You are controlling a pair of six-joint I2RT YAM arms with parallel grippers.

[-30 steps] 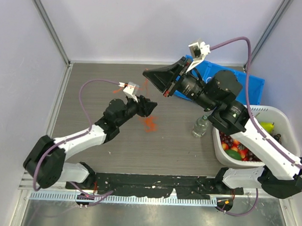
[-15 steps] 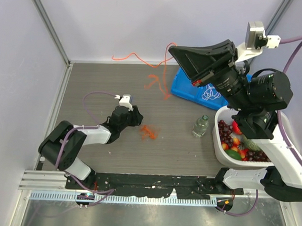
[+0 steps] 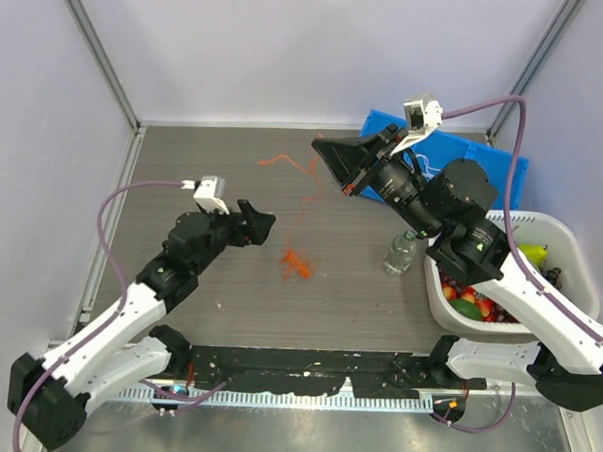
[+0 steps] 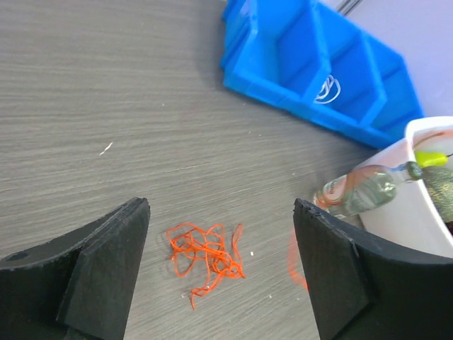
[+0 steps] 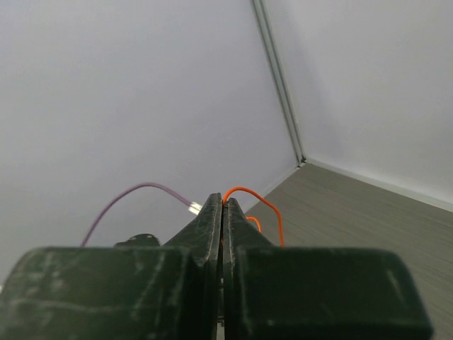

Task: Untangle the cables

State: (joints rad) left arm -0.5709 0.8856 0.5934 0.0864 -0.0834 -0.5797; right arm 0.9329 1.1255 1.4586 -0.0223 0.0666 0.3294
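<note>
- So far, judging from how things lie, the untangling is only partly done: most of the thin red-orange cords (image 4: 205, 255) sit as a small squiggly knot on the grey wood-grain surface (image 4: 106, 85), loops crossing one another.
- One single red-orange strand (image 5: 244, 188) is raised above the surface. In the top view it trails from the right end effector down toward the knot, so it looks not yet fully freed.
- A white cord shows in the blue bin, and I cannot tell how many cords the knot contains.
- What seems left is to draw that strand clear, then separate the remaining loops.
- The right end effector (image 5: 222, 212) is pinched tight, its fingers pressed together with the raised strand emerging at their tip.
- The left end effector (image 4: 221, 212) is spread wide and holds nothing. It hangs well clear of the knot, which only appears between its two fingers in the wrist view.
- A blue plastic compartment bin (image 4: 318, 71) and a clear plastic bottle (image 4: 361, 195) stand apart from the knot.
</note>
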